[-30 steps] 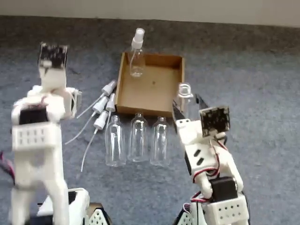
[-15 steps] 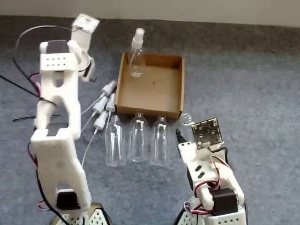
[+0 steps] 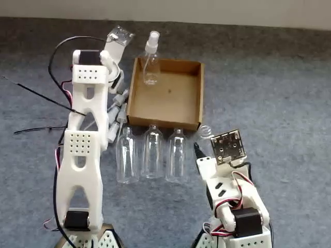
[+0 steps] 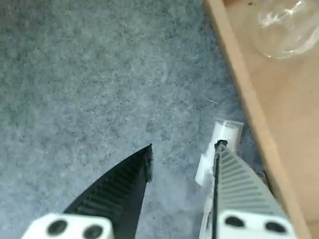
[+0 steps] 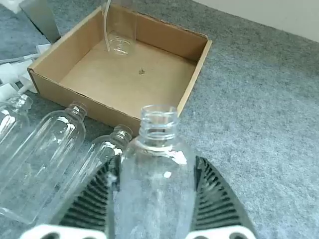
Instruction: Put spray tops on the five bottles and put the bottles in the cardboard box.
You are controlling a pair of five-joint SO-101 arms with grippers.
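The cardboard box point(image 3: 194, 95) sits at the table's middle back, with one capped bottle point(image 3: 151, 59) standing in its far left corner. Three uncapped clear bottles point(image 3: 152, 152) lie side by side in front of the box. Several white spray tops point(image 3: 115, 114) lie to the left of the box. My left gripper point(image 4: 183, 147) is open just above the carpet, its white finger right beside a spray top point(image 4: 222, 137) at the box wall. My right gripper point(image 5: 157, 167) is shut on an uncapped bottle point(image 5: 154, 184), held upright off the box's front right corner point(image 3: 206, 132).
Grey carpet point(image 3: 269, 88) covers the table, with free room to the right of the box. Black cables point(image 3: 36, 98) trail over the carpet at the left. The left arm point(image 3: 85, 134) stretches over the spray tops' long tubes.
The left arm swung from upright out toward the spray tops beside the box. The right arm pulled back from the box's right wall with its bottle, then held still.
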